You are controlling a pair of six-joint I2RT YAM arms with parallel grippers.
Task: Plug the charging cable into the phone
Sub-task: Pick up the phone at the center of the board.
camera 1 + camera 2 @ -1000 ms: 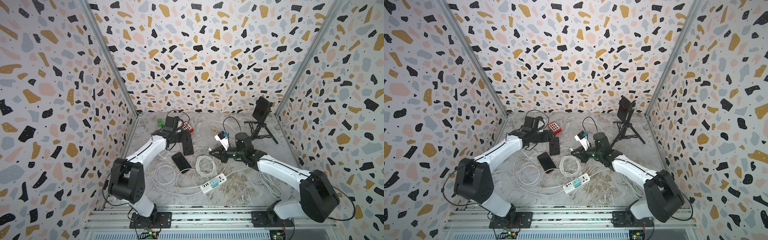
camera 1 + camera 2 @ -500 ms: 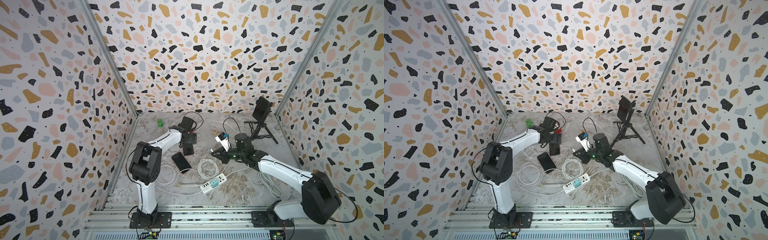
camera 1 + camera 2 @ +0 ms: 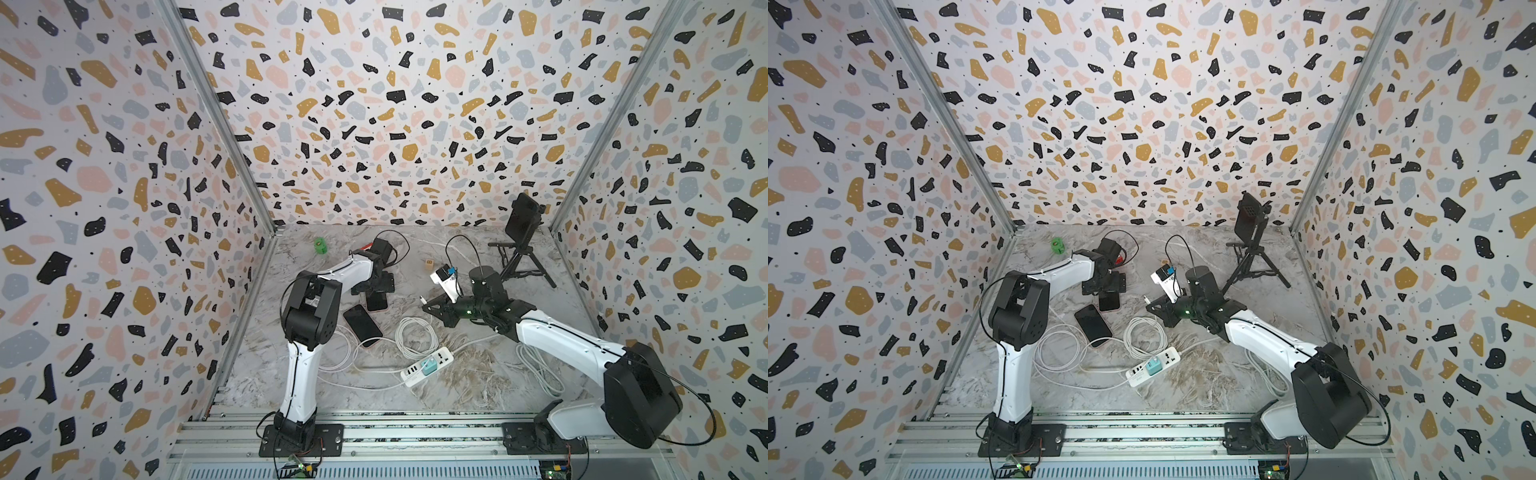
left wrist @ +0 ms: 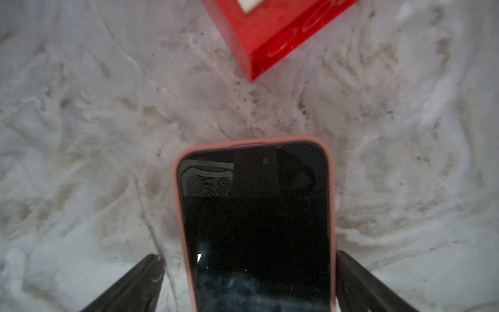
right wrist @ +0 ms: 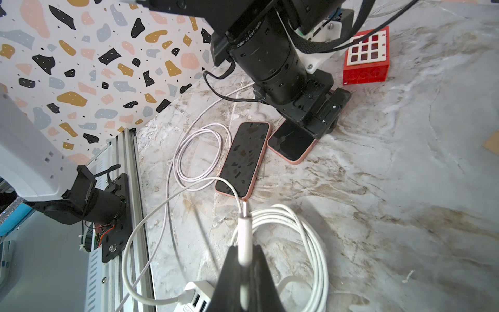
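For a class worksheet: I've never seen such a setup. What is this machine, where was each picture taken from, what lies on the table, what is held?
Two white robot arms work at a marbled table. Two pictures look down from above; two come from cameras on the arms' wrists. The left gripper stands open astride a pink-cased phone lying screen-up. The right gripper is shut on a white cable plug. Also there: a second phone, coiled cable, a power strip, a red block, a tripod.
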